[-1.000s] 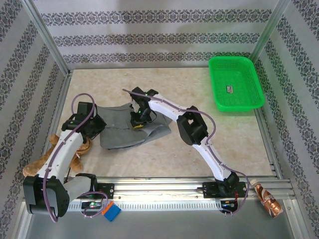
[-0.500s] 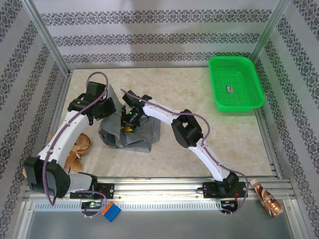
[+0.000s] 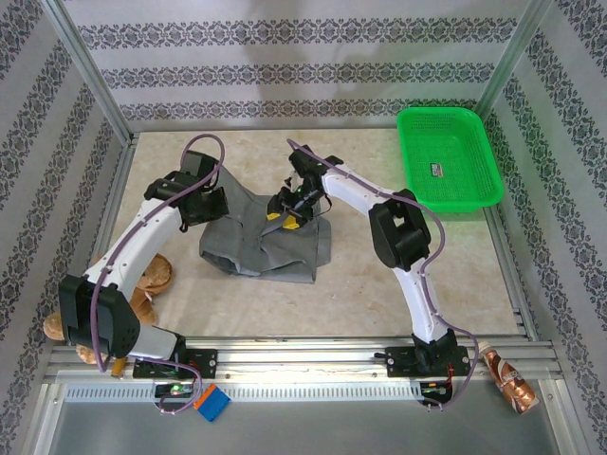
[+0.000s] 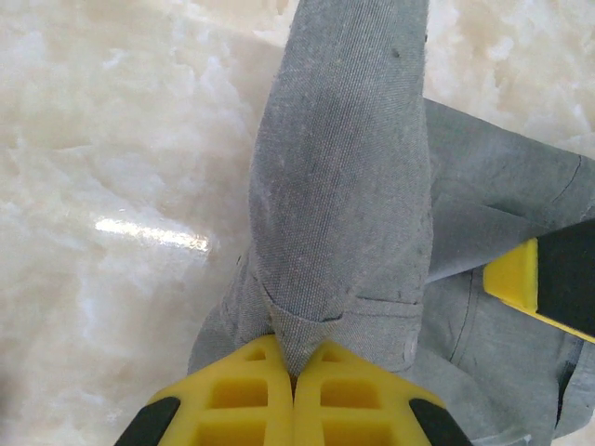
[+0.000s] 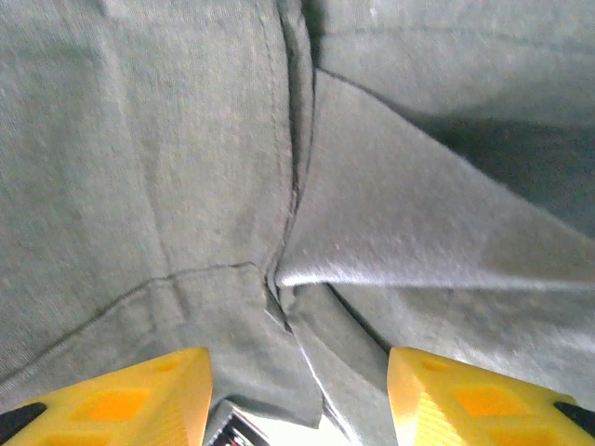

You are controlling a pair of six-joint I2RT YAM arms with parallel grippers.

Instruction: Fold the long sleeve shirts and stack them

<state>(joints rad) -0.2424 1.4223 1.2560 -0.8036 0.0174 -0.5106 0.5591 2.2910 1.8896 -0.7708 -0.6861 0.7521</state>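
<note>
A plain grey soft fabric long sleeve shirt [image 3: 270, 246] lay crumpled in a loose heap on the pale marbled tabletop [image 3: 474, 275]. It sat left of centre, between the 2 arms, and well apart from the green plastic mesh basket [image 3: 448, 156] in the far right corner. The left end effector [image 3: 216, 205] sat at the shirt's far left edge. In the left wrist view, the left end effector [image 4: 295, 362] had its yellow fingers pressed together with a fold of the grey cloth pinched between them. From there the fabric ran away as a raised ridge, with bare tabletop to its left. The right end effector [image 3: 285, 212] hung over the far middle of the shirt. In the right wrist view, the right end effector [image 5: 297, 372] stood released, its 2 yellow fingers [image 5: 121, 400] parted and clamping nothing. Creased cloth, a seam and a sharp fold lay between and beyond them. A brown plush toy [image 3: 142, 294] lay at the left edge of the tabletop beside the left arm, clear of the shirt. A copper-coloured bottle [image 3: 507, 374] rested on the frame at the near right corner.
</note>
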